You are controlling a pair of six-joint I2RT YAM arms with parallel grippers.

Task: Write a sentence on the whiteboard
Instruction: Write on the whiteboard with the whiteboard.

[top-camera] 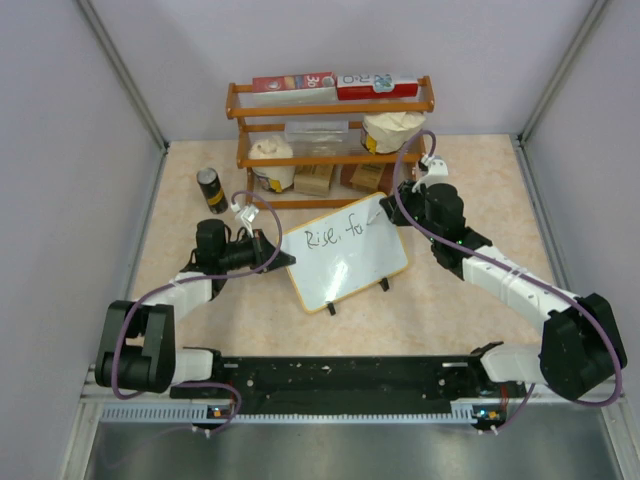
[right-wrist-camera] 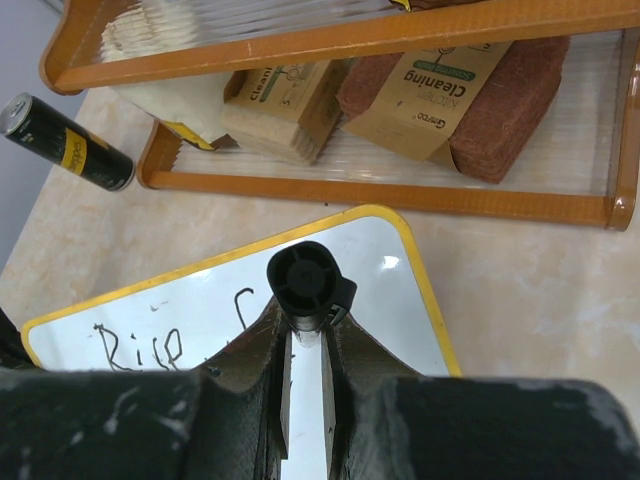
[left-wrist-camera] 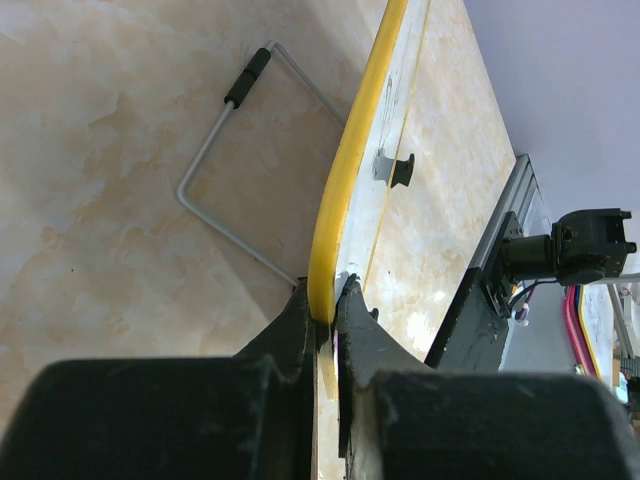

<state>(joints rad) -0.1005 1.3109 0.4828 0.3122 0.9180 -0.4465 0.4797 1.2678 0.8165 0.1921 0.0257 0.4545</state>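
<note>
Beige marbled surface (top-camera: 460,300) carries an orange wooden shelf (top-camera: 300,106) at the back and, in front of it, the yellow-framed whiteboard (top-camera: 345,270), propped tilted on its feet. The left gripper (left-wrist-camera: 328,300) pinches the board's left edge. The right gripper (right-wrist-camera: 305,320) clasps a black marker (right-wrist-camera: 300,280) above the sentence (top-camera: 335,238), which so far reads "Rise, fa".

The right end effector (right-wrist-camera: 305,338) pinches a black marker (right-wrist-camera: 303,280) above the whiteboard (right-wrist-camera: 395,290), whose sentence (right-wrist-camera: 140,348) begins "Rise".
</note>
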